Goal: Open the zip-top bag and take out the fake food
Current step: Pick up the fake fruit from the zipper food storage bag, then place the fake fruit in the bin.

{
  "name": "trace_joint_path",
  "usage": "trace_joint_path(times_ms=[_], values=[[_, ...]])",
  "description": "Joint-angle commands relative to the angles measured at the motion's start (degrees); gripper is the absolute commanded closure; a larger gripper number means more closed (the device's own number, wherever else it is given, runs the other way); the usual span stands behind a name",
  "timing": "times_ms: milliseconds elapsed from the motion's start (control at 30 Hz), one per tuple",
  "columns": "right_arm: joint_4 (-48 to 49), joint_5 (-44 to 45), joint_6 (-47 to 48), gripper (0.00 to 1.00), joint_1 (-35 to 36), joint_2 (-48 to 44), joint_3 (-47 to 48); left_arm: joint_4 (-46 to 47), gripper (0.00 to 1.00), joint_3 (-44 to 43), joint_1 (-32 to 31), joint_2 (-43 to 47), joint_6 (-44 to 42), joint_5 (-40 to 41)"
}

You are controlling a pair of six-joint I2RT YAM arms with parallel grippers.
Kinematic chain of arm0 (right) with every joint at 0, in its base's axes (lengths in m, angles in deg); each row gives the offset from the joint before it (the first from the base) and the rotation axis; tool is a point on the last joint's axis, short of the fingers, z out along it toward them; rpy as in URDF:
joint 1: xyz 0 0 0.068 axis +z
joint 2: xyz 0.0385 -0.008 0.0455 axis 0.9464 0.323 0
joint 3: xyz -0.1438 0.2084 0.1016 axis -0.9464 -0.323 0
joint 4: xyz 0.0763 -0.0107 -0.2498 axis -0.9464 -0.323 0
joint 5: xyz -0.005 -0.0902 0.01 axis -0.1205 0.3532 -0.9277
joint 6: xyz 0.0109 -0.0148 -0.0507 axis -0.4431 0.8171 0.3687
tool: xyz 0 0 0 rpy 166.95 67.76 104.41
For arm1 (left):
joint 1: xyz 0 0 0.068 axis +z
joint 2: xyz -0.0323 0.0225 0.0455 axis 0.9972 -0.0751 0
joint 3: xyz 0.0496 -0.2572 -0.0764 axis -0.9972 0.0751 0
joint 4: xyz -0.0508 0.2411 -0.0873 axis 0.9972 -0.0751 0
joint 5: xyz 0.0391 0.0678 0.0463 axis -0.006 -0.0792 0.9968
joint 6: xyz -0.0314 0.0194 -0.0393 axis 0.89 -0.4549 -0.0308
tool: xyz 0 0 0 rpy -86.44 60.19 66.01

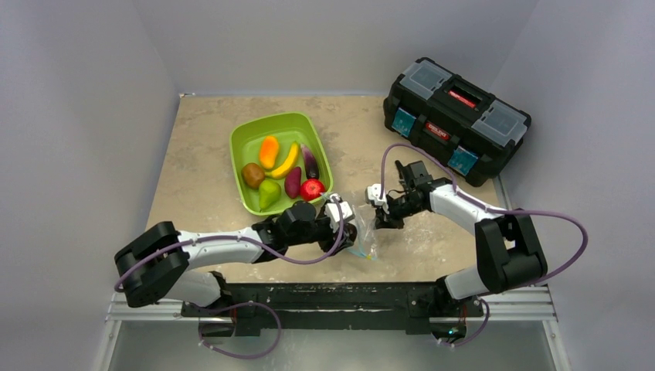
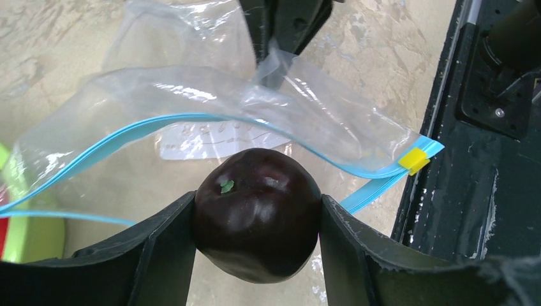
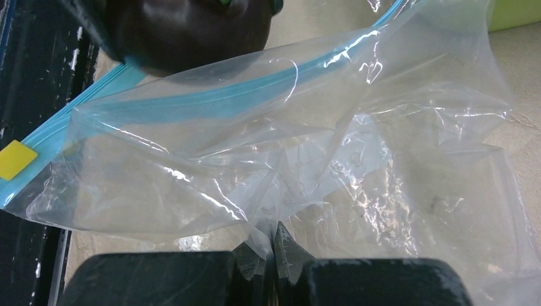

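Swinging the dark plum (image 2: pixel 258 223), clamped in the left gripper (image 2: pixel 256 201) at the zip-top bag's (image 3: pixel 287 146) mouth, to the tray (image 1: pixel 246 147) at eleven o'clock needs the right gripper's (image 3: pixel 274 255) firm pinch on the plastic.

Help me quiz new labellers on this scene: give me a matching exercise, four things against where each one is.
1 dark plum
2 zip-top bag
3 banana
4 toolbox

A in the green tray
B between the left gripper fingers
C pinched by the shut right gripper
D far right corner of the table

Pairs: 1-B, 2-C, 3-A, 4-D
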Motion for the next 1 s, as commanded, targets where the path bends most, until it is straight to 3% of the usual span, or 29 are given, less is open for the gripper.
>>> trace_joint_path(times_ms=[0, 300, 500, 600, 800, 967], values=[[-1.14, -0.38, 2.06, 1.00, -0.61, -1.75, 0.53, -0.46, 1.00, 1.23, 2.81, 5.20, 3.71, -1.10], [-2.12, -0.40, 3.10, 1.00, -1.40, -2.31, 0.79, -15.68, 1.00, -3.57, 12.39, 13.76, 10.37, -5.42], [-2.38, -0.46, 3.28, 1.00, -1.76, -2.40, 0.86, -29.08, 1.00, -8.72, 18.12, 18.42, 17.81, 5.55], [-2.38, -0.47, 3.36, 1.00, -1.83, -2.30, 0.88, -32.45, 1.00, -10.43, 22.40, 19.69, 20.43, 6.10], [-2.45, -0.29, 3.39, 1.00, -2.00, -2.18, 1.01, -41.05, 1.00, -16.67, 29.93, 17.99, 26.48, 7.21], [-2.71, -0.27, 3.71, 1.00, -2.11, -2.07, 0.99, -49.79, 1.00, -25.24, 31.44, 14.65, 30.59, 14.75]])
